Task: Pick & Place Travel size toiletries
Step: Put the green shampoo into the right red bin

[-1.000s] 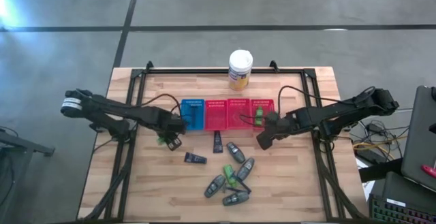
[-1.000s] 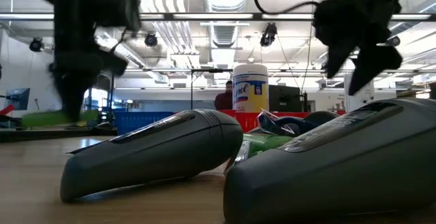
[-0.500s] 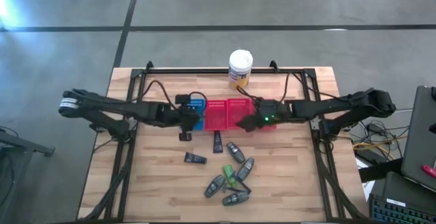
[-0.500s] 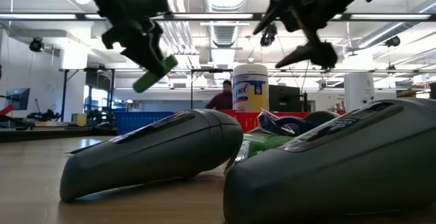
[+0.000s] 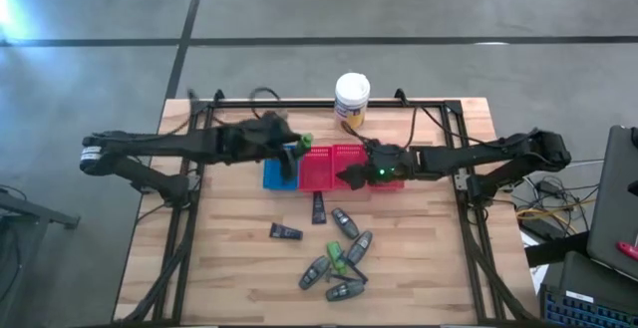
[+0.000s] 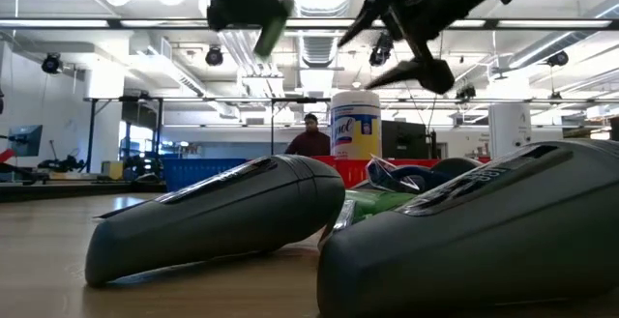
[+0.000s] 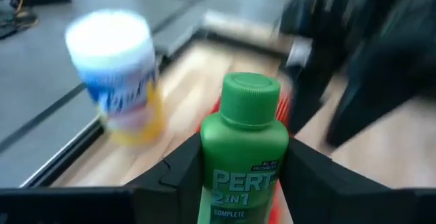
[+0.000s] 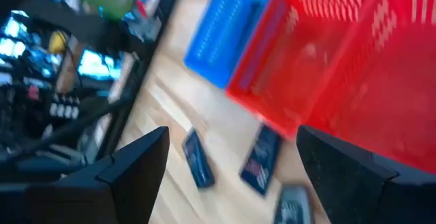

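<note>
With the left gripper (image 7: 242, 176) clamping a green Pert bottle (image 7: 244, 157) above the blue basket (image 5: 280, 168) near the table's far edge, and the right gripper (image 5: 351, 175) spread wide and empty over the red baskets (image 5: 334, 165) alongside, I reckon they could collide.

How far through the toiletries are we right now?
Done: hard to confirm; the contents of the red baskets are not clear. In hand: the left end effector grips a green Pert bottle above the blue basket. The right end effector is open and empty over the red baskets. Left: about nine tubes and bottles lie on the table.
</note>
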{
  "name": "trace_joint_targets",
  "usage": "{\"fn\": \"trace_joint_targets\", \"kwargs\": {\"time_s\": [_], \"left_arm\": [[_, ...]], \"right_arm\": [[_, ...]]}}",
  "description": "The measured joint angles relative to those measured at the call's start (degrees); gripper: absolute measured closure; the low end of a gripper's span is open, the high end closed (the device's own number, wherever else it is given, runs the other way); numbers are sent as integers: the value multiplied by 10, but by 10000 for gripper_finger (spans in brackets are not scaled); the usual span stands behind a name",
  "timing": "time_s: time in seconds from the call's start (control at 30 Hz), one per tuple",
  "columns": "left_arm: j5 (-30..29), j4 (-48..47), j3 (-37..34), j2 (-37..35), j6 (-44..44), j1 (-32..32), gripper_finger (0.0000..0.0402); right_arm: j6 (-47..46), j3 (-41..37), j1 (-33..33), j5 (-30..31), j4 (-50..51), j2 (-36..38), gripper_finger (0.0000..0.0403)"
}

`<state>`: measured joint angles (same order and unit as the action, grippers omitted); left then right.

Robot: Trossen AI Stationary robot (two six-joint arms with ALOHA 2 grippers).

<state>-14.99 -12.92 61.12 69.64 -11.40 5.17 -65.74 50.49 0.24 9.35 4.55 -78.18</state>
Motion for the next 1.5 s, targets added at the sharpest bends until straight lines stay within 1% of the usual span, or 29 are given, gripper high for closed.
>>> {"fn": "trace_joint_targets", "kwargs": {"time_s": [0.07,0.13,0.27,0.33,0.4,0.47,0.53,0.67,0.73,0.8,0.9,1.03,1.17,1.27,1.5], "left_arm": [[7,41,-4,-20,-45,9,242],[8,74,-13,-34,-96,21,244],[6,169,-37,-41,-190,48,246],[13,224,-47,-33,-217,58,246],[41,274,-56,-18,-228,67,246],[84,315,-64,-2,-229,69,246],[143,349,-68,15,-217,68,246],[241,359,-70,32,-206,69,247],[268,360,-70,35,-195,69,247],[291,363,-69,35,-184,69,247],[306,362,-69,35,-168,71,247],[319,360,-70,35,-151,73,247],[334,359,-70,35,-151,74,247],[354,360,-70,35,-151,74,247],[367,362,-70,37,-139,74,247]], "right_arm": [[17,2,5,37,-5,11,90],[46,8,15,91,-7,18,89],[163,32,44,185,-9,18,78],[226,51,54,210,-9,10,72],[275,72,59,220,-18,-5,65],[298,92,59,219,-22,-16,58],[300,116,53,219,-17,-27,53],[318,146,51,215,23,-36,48],[333,153,52,194,31,-36,50],[339,157,52,157,31,-34,51],[343,159,51,118,22,-31,45],[360,159,51,82,26,-31,36],[386,159,51,75,21,-32,34],[424,162,50,73,24,-33,34],[464,168,48,68,22,-33,34]]}}
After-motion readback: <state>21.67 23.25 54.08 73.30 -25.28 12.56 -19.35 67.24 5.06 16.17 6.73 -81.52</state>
